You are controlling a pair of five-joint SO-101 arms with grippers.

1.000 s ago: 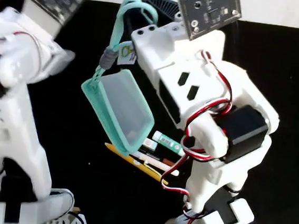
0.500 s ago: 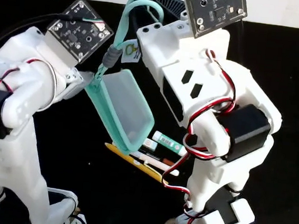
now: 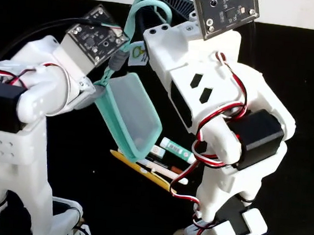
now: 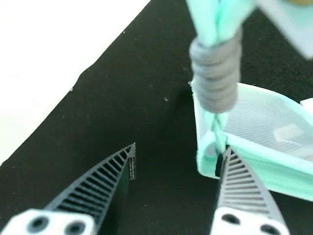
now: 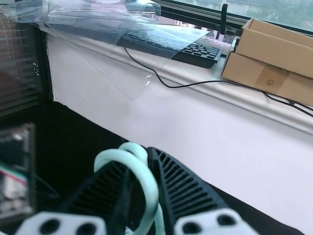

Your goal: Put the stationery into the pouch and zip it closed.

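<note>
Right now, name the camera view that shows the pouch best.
The high view: most of the pouch hangs tilted above the stationery. The left wrist view shows one corner; the right wrist view shows its strap loop in the right gripper.

Bright, even light meets you here: the white arm shells glow against the matte black counter, where shadows merge, and the translucent pouch lets light through. At the far side, daylight enters by the window and glints on a clear plastic sheet.
</note>
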